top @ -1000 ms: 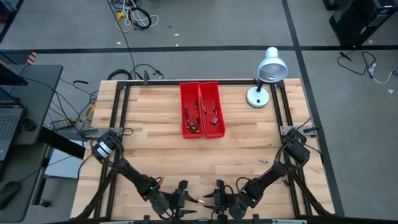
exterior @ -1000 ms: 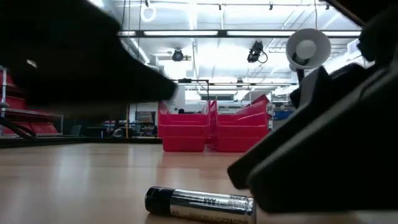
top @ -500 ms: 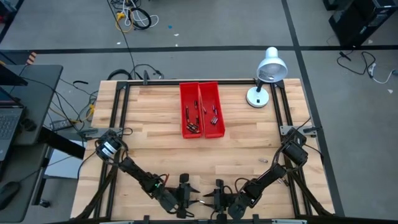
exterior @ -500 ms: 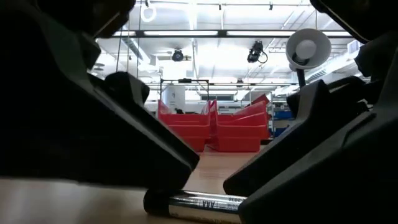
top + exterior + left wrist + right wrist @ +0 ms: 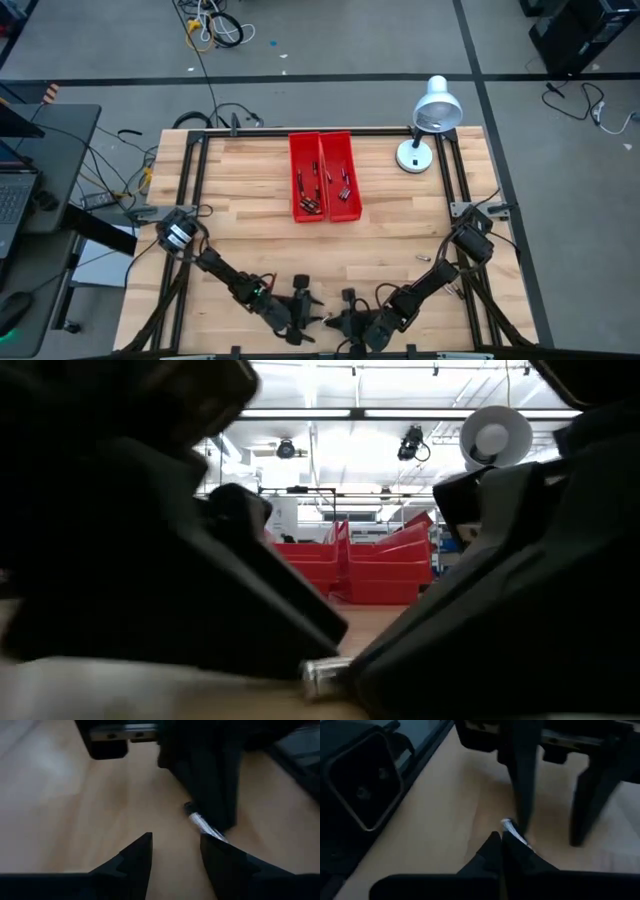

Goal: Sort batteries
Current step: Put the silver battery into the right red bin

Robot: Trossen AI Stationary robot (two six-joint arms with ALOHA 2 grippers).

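My right end effector [image 5: 501, 839] has its fingers pressed together at the near edge of the worktop [image 5: 250, 230]. A battery [image 5: 514, 832] lies just past the fingertips, seemingly touching them; whether it is truly pinched I cannot tell. My left end effector [image 5: 175, 847] is spread, its two fingers apart with bare wood between them, and it holds nothing. It faces the right one at close range, tips near each other in the high view.

The battery lies flat on the wood between the two end effectors, beside one finger of the left one, not inside its gap. Its long axis runs along the worktop, from my right fingertips slantwise towards the left end effector; the low view shows only one bright end poking out between the dark bodies.

More batteries [image 5: 326, 186] lie in the two red bins [image 5: 326, 145] at the far middle of the worktop, and a stray one [image 5: 424, 259] rests on the wood beside my right arm.
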